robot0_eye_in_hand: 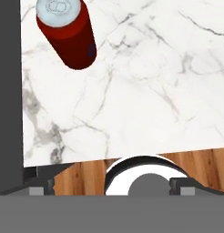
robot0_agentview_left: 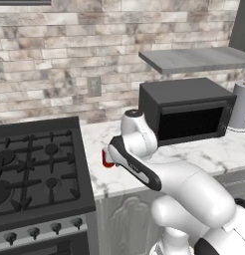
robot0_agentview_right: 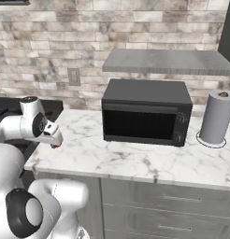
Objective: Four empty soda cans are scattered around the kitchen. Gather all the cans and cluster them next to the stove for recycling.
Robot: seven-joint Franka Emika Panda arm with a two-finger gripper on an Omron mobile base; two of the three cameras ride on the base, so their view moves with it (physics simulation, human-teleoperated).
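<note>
My tool (robot0_eye_in_hand: 112, 185) is wide apart and holds nothing. The red soda can (robot0_eye_in_hand: 68, 34) stands on the white counter (robot0_eye_in_hand: 155, 91), just beside the stove (robot0_agentview_left: 37, 169). I think it's done, so I should lift straight up without bumping it.

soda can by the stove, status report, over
End effector open, holding nothing. Red soda can upright on marble counter, beside stove. Nothing in the way.

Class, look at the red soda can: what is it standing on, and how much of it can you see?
The red soda can stands on the marble counter beside the stove. From the base views, the arm covers most of it.
</note>
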